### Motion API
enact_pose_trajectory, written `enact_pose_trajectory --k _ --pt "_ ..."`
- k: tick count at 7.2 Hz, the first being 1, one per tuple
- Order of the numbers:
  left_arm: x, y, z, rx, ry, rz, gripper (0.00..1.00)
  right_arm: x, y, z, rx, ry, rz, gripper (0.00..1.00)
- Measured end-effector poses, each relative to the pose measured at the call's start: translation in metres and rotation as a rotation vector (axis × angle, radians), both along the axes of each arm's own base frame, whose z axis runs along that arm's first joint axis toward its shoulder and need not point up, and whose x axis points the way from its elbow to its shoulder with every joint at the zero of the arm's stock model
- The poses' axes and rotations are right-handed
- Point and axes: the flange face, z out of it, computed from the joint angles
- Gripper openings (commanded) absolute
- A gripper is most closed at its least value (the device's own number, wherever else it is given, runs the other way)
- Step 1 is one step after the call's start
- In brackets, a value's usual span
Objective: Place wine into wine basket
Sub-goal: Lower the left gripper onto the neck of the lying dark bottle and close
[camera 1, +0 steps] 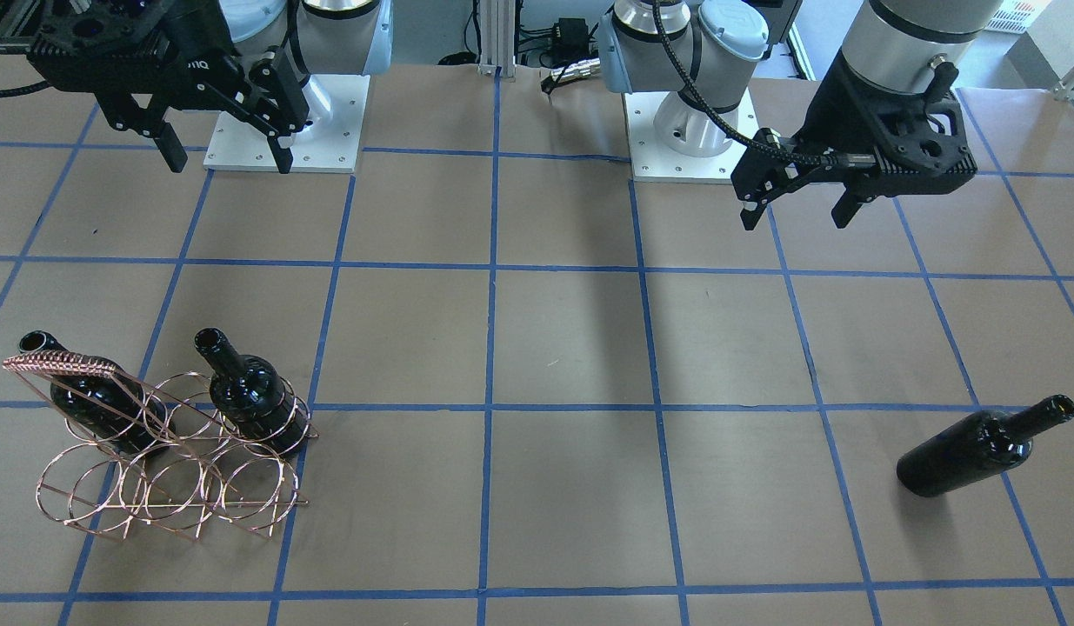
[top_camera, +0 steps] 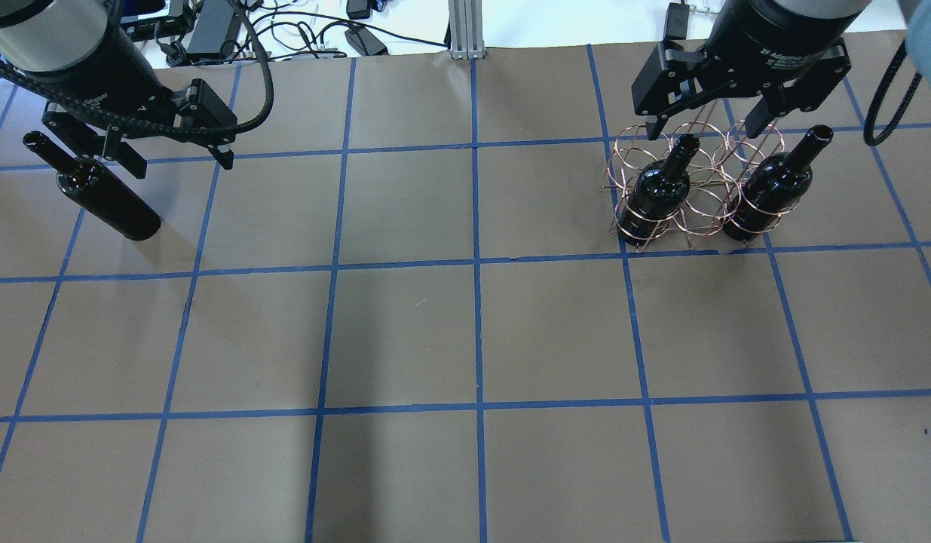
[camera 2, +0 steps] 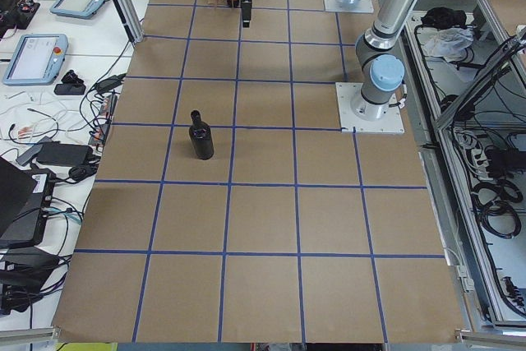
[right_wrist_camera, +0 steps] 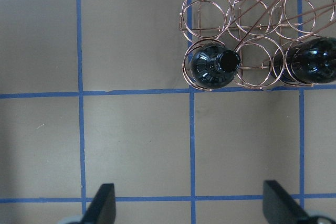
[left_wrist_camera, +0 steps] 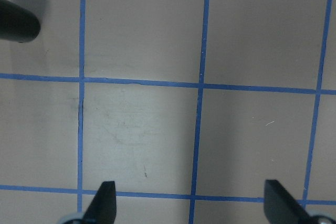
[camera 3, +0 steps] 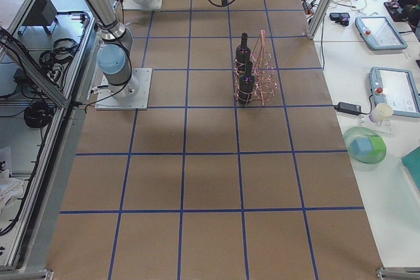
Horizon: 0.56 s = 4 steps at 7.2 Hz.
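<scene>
The wine (camera 1: 971,452) is seen standing upright on the table (camera 1: 554,348) at the robot's left, well apart from the wine basket (camera 1: 167,478). The left gripper (camera 1: 795,219) and the right gripper (camera 1: 230,165) are held with fingers spread wide, nothing grasped or touched. In the right wrist view are two more bottles (right_wrist_camera: 212,66) shown from above, in the end hoops of one row.

Glossy black glass bottle (camera 1: 963,456) (shiny copper-wire basket (camera 1: 63,362))
</scene>
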Motion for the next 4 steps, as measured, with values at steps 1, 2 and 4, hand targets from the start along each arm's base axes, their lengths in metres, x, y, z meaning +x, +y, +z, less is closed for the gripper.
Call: enact_pose_trajectory --k 1,2,4 --pt "0.013 -0.004 0.000 -0.002 -0.013 -0.036 1.00 0.000 0.000 0.000 0.000 0.000 0.000 1.00" --pt "0.037 -0.009 -0.001 -0.005 -0.029 -0.071 1.00 0.000 0.000 -0.001 0.001 0.000 0.000 1.00" --pt "0.097 -0.027 -0.003 -0.046 -0.051 -0.053 1.00 0.000 0.000 -0.001 0.001 0.000 0.000 1.00"
